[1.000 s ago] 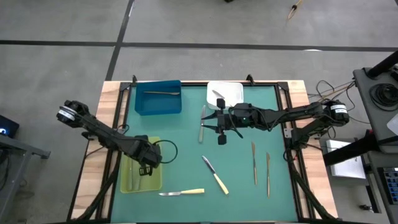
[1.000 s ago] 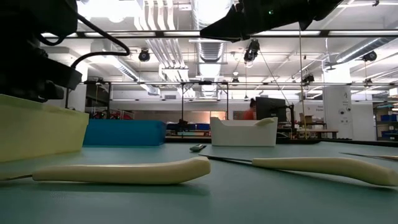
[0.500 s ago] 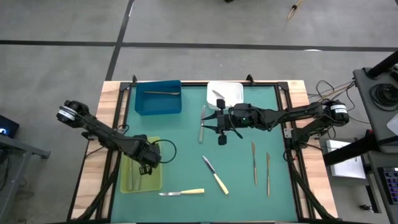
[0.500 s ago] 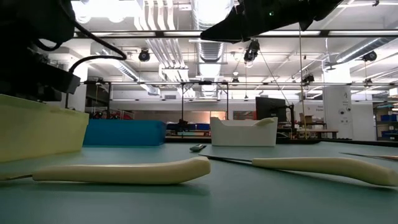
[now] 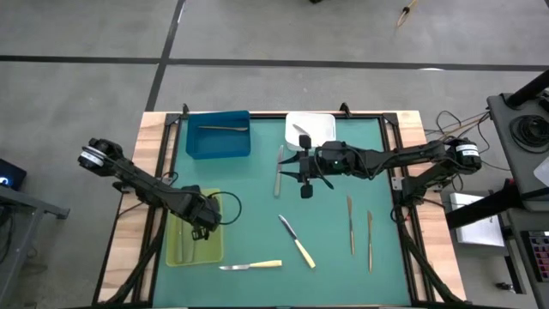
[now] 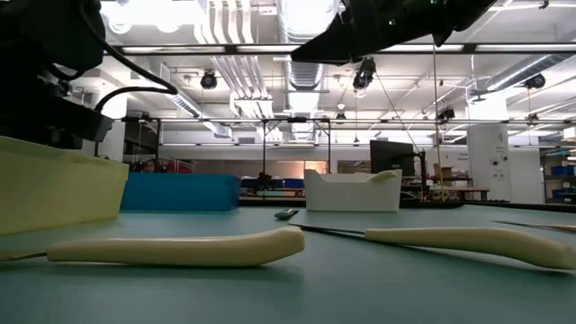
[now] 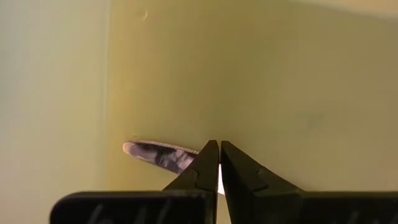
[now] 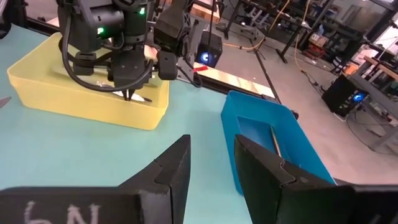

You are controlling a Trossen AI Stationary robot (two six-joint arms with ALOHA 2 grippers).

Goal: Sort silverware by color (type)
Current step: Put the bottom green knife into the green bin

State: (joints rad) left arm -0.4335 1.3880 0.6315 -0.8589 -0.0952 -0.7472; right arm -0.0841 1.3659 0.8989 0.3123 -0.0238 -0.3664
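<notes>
Silverware unmarked, gripper base reads "6N"

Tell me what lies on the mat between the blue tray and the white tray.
A knife lies partly between blue tray and white tray, per the high view.

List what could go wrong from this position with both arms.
1. The left gripper is shut, its tips low inside the yellow-green tray beside a knife blade; lifting carelessly could drag the blade or nudge the tray.
2. The right gripper hangs open and empty above the mat, with a grey utensil nearby; a misaligned descent might push it instead of grasping it.
</notes>
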